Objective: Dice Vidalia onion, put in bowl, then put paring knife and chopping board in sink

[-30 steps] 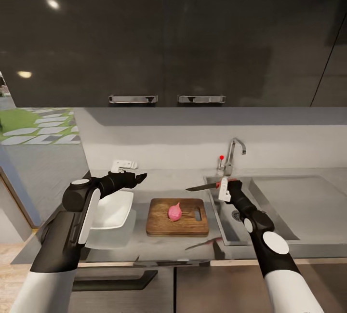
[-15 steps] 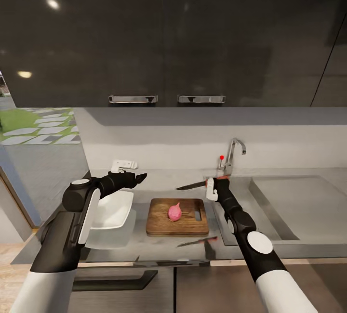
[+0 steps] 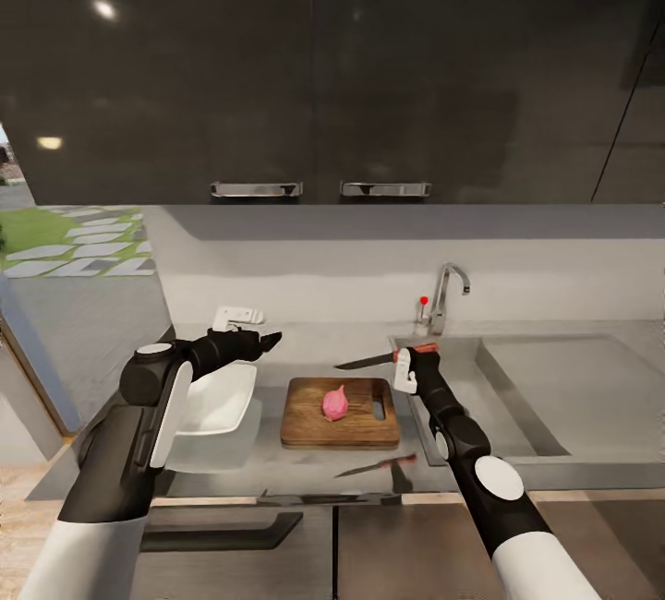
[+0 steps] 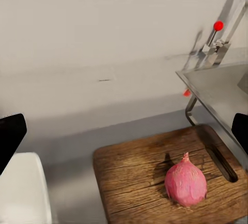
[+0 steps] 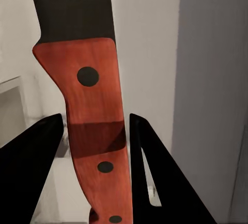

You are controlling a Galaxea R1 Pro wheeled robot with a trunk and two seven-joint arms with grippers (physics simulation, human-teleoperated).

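Grey countertop (image 3: pixel 305 471) before you carries the chopping board (image 3: pixel 305 434) with the whole Vidalia onion (image 3: pixel 335 403) already on it, your right gripper (image 3: pixel 407 362) pinches the paring knife (image 3: pixel 369 361) at the onion's one o'clock, your left gripper (image 3: pixel 268 340) hangs spread above the bowl (image 3: pixel 217 400), so dicing, bowling and sink drop-off remain.

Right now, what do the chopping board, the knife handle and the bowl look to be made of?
The chopping board looks like dark brown wood with a matte finish: grain lines run along it. The paring knife handle seems reddish wood or resin, smooth, with dark round rivets. The bowl appears glazed white ceramic or plastic; its plain, even surface leaves that open.
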